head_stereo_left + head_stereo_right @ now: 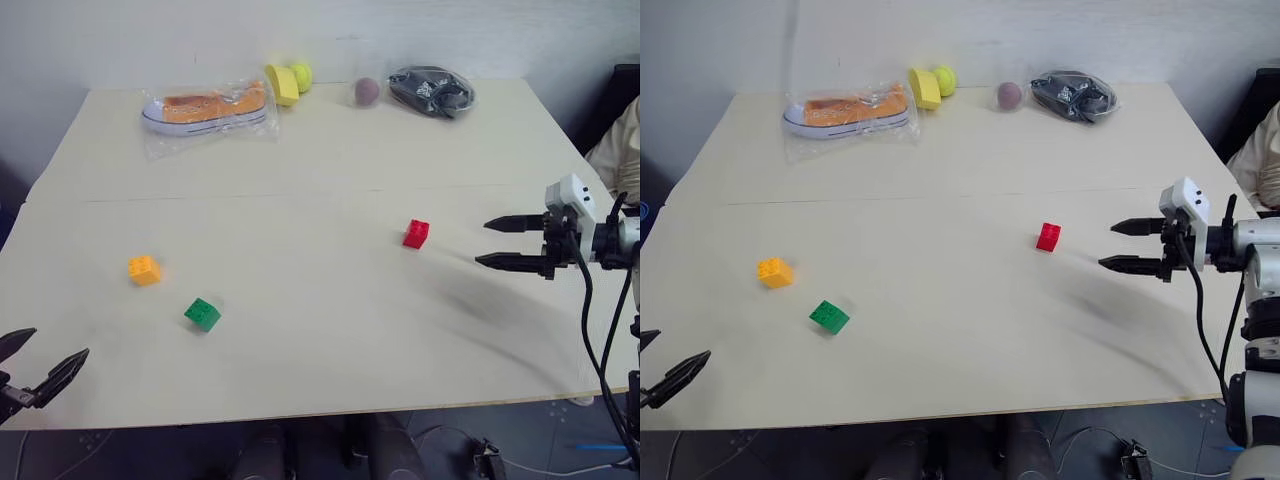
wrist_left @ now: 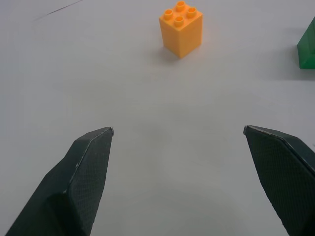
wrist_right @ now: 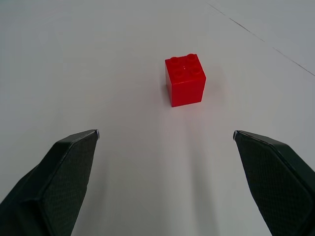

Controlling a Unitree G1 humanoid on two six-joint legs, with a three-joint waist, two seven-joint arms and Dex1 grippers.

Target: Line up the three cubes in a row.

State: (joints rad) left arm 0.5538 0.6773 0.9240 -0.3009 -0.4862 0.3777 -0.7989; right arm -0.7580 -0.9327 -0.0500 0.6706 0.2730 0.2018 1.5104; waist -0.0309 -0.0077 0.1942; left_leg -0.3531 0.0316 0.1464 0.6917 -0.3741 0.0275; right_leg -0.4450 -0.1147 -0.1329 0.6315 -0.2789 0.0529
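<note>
Cubes sit scattered: orange (image 1: 144, 270), green (image 1: 202, 314), red (image 1: 416, 234). Right gripper (image 1: 500, 243) faces red, fingers wide. Left gripper (image 1: 48, 364) gapes too, empty.

The table (image 1: 330, 180) presents a pale, matt surface resembling light wood laminate, smooth and crossed by one fine seam. The red cube (image 3: 185, 79), the orange-yellow cube (image 2: 181, 28) and the green cube (image 1: 202, 314) are moulded plastic with studded tops and a smooth, slightly glossy finish. The fingers (image 3: 59, 182) of the right gripper (image 1: 502, 242) and those (image 2: 78, 182) of the left gripper (image 1: 40, 360) are black, matt, and finely cross-hatched like woven texture. At the far edge, a shoe (image 1: 205, 108) with an orange cloth upper and white rubbery sole lies in clear, crinkled, glossy plastic wrap; a dark item (image 1: 430, 90) is likewise bagged in shiny film.
</note>
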